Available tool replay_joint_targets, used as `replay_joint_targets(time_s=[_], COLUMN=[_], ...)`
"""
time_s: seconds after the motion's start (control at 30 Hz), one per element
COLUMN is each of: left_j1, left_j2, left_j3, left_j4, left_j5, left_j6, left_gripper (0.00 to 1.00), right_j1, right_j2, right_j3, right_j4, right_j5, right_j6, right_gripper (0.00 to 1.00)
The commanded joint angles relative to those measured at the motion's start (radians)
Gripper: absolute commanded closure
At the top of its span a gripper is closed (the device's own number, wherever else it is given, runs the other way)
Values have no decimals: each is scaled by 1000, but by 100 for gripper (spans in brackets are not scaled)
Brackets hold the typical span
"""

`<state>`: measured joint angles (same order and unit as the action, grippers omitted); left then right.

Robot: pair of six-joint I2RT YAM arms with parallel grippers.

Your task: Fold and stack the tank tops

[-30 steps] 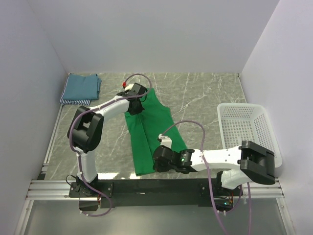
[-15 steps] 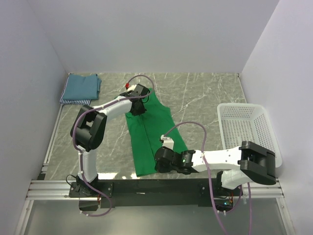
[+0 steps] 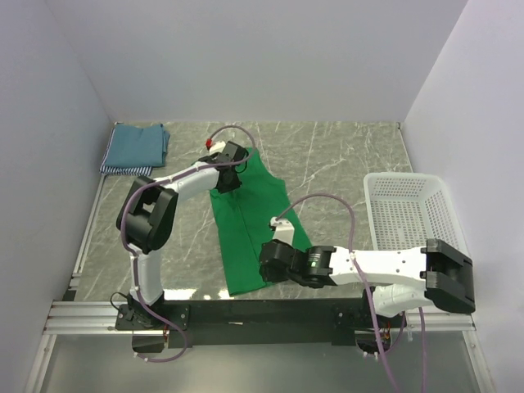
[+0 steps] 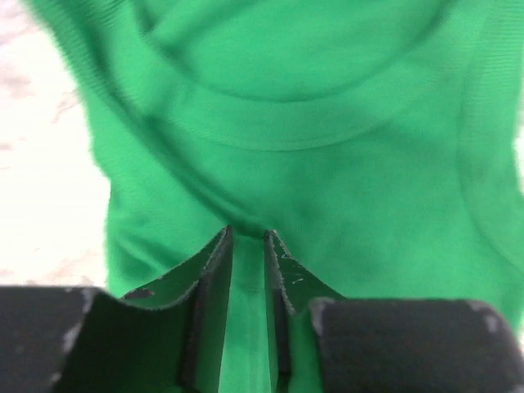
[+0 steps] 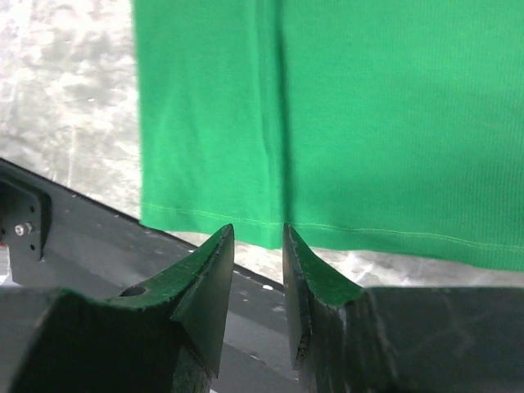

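Marble table point(image 3: 344, 155): three tops point(image 3: 246, 221) (one basket point(image 3: 401, 177))

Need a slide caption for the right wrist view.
Right gripper, jaws parted and empty, above the near hem of the green tank top.

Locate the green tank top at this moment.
In the top view the green tank top lies flat mid-table, left of the white basket, its neckline by the left hand and its hem by the right hand at the near edge.
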<state>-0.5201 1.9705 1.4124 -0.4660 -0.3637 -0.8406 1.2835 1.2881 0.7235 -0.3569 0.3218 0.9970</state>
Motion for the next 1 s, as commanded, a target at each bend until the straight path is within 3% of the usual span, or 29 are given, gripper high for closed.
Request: replay_joint_targets(time_s=[0.0,0.2,0.43,0.63,0.77,0.97], left_j1=[23,51,68,83,98,114], left_j2=[-64,-38,-1,57,76,51], left_j3=[-59,-83,-66,17,62,132], left_j4=[13,18,32,62,144,225], left_j5=[-52,-46,-37,9,126,261], left_j6=[-37,-35,21,142,239,334], left_gripper=[74,83,82,76,69,55], right_j1=[34,65,92,106,90,56], right_j2=[45,241,399,514,588,538], right_j3=[83,157,200,367,474,444], right_j4=[-16,4,36,128,171,306], right_j5=[46,14,-55,-187,-191,-199], right_j6=[-55,-89,-75,-106,-121,-158], right_gripper=[63,64,65,66,66,61])
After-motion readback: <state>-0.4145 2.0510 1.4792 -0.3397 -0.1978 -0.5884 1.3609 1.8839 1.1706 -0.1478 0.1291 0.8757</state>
